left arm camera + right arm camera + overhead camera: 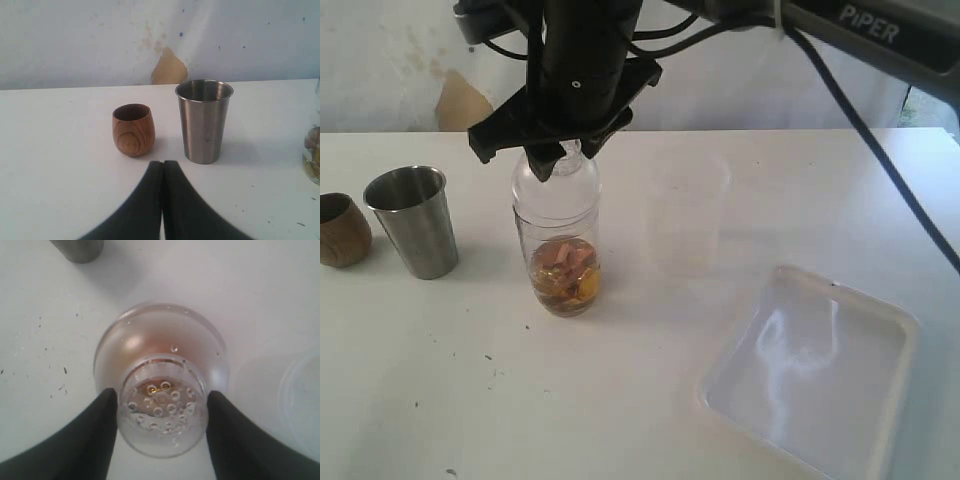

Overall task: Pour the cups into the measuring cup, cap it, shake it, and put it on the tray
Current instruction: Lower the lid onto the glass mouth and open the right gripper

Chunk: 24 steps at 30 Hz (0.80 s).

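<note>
The measuring cup (pixel 558 255) stands upright on the table with brown and orange pieces at its bottom. A clear dome lid (pixel 164 407) with small holes sits on its mouth. My right gripper (pixel 560 150) hangs straight above and is shut on that lid, one finger touching each side (pixel 162 394). Left of it stand the steel tumbler (pixel 413 220) and the wooden cup (pixel 340 230). The frosted cup (pixel 685 215) stands to its right. My left gripper (pixel 163 162) is shut and holds nothing, low over the table facing the wooden cup (pixel 133 129) and the steel tumbler (pixel 203 120).
The white tray (pixel 880 320) lies at the front right of the table, at an angle. The right arm and its cables cross the top of the exterior view. Small dark specks dot the white table.
</note>
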{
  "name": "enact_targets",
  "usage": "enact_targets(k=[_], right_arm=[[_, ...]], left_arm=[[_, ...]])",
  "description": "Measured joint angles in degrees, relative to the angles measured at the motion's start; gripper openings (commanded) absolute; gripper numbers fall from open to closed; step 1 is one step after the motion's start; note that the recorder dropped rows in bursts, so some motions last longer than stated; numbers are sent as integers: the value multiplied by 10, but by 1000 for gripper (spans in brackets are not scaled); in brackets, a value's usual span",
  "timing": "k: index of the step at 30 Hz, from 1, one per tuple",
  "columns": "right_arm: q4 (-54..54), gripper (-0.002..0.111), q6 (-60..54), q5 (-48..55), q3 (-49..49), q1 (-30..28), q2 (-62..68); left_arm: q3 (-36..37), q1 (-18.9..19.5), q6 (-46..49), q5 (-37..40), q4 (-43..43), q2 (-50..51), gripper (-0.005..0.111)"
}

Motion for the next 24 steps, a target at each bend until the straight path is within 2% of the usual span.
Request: enact_targets(k=[21, 22, 24], right_arm=[[9, 0, 2, -20, -3, -1, 26], [9, 5, 2, -21, -3, -1, 26], [9, 21, 2, -21, -3, -1, 26]], left_arm=[[0, 0, 0, 0, 0, 0, 0], [0, 0, 0, 0, 0, 0, 0], [0, 0, 0, 0, 0, 0, 0]])
